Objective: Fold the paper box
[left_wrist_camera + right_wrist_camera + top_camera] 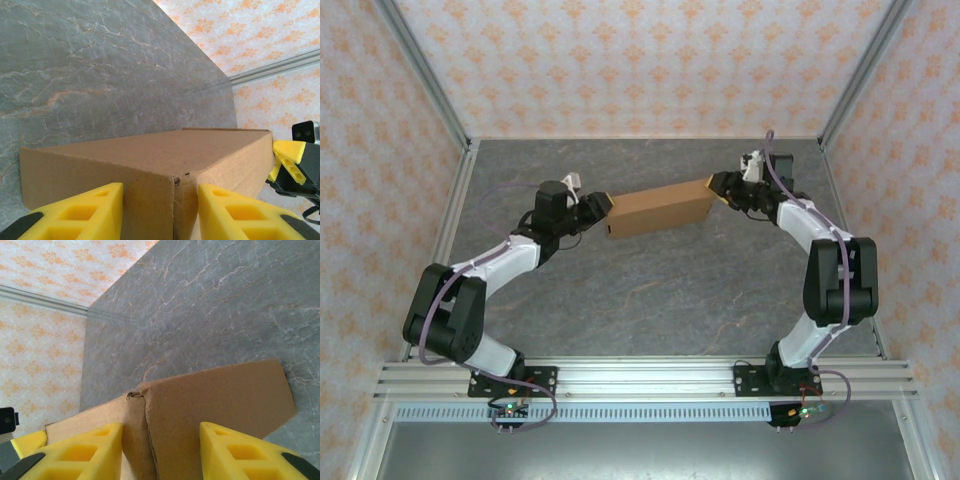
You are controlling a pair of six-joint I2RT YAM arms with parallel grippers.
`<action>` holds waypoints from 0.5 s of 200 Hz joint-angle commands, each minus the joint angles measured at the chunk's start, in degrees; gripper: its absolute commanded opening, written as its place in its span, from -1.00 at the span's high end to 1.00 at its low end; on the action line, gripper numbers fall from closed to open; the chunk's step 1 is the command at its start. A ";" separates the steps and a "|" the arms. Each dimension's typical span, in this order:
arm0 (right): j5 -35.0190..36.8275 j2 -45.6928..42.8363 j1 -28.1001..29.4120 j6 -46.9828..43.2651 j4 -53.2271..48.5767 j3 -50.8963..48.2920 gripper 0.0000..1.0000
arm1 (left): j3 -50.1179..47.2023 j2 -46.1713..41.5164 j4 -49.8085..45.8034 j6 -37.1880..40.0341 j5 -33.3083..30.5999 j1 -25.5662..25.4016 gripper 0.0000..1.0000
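A cardboard box (658,210) lies across mid-table, with the left gripper (600,207) and right gripper (720,187) blocking its ends. The table (670,300) is open before and behind it. Walls (640,60) enclose three sides.

Bright, even overhead light, soft shadows, sharp focus.

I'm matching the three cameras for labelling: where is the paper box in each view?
Top external: paper box in the centre, just above the middle.
Left wrist: paper box in the lower half, a corner toward the camera.
Right wrist: paper box in the lower half, its flapped end toward the camera.
Shared landmark: grey marbled table.
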 commanded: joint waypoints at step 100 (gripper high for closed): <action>6.09 -13.38 3.29 4.37 7.06 -20.79 0.17 | -15.07 -11.24 -7.32 -0.85 -11.85 -8.73 0.12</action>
